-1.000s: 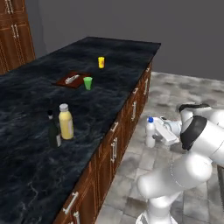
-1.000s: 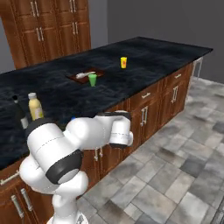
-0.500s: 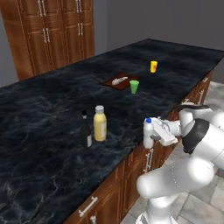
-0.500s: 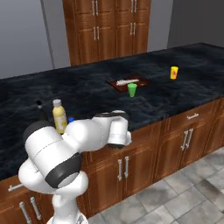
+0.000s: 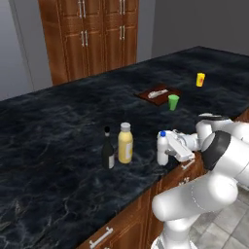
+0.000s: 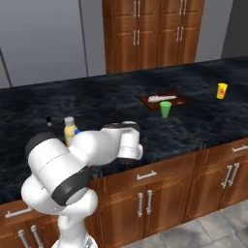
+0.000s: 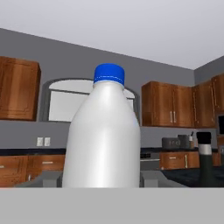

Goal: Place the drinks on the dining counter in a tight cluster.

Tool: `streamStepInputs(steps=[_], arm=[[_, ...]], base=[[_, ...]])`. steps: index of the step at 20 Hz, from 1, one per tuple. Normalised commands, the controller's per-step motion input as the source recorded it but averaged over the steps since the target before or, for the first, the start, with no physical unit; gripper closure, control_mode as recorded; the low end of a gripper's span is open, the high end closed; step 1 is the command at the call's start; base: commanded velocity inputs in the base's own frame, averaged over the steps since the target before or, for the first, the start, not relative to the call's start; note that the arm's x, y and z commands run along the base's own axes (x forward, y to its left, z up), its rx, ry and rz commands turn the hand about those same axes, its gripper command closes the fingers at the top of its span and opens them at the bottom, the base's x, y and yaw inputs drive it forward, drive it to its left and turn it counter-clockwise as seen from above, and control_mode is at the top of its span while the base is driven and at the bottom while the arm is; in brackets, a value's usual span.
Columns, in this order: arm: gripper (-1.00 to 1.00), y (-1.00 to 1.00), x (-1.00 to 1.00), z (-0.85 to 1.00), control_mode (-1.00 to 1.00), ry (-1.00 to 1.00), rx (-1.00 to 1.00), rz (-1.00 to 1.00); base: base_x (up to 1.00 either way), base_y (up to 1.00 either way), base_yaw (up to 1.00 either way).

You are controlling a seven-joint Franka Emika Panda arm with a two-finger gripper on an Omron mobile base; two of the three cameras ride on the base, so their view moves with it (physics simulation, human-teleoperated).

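My gripper [image 5: 167, 150] is shut on the small white blue-capped bottle [image 5: 162, 148], held upright over the front edge of the dining counter [image 5: 58, 126]. In the hand view this bottle [image 7: 103, 140] stands close up between my fingers [image 7: 42, 179]. The yellow juice bottle [image 5: 125, 143] and the slim dark wine bottle [image 5: 107, 154] stand side by side on the counter, a short way left of the held bottle. The right base view has the juice bottle [image 6: 70, 130] just behind my arm, with the wine bottle's top [image 6: 49, 119] to its left.
A green cup [image 5: 173, 102] and a brown board [image 5: 158, 93] sit farther right on the counter, with a yellow cup [image 5: 200, 80] beyond them. Tall wooden cabinets [image 5: 92, 34] stand behind. Cabinet doors with silver handles [image 6: 145, 203] run below the counter edge.
The whole scene has shifted as the base drove. The held white bottle, earlier out beside the cabinet fronts, is now over the counter's edge near the other two bottles. The grip is unchanged.
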Motion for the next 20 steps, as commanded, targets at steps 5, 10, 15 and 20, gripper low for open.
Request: streamStepInputs(steps=[5, 10, 15, 20], arm=[[1.00, 0.00, 0.00, 0.00, 1.00, 0.00, 0.00, 0.00], [1.00, 0.00, 0.00, 0.00, 1.00, 0.00, 0.00, 0.00], [1.00, 0.00, 0.00, 0.00, 1.00, 0.00, 0.00, 0.00], [1.00, 0.00, 0.00, 0.00, 1.00, 0.00, 0.00, 0.00]], base=[[0.43, -0.43, 0.18], [0.51, -0.41, 0.14], [0.51, -0.38, 0.16], [0.47, -0.32, 0.24]])
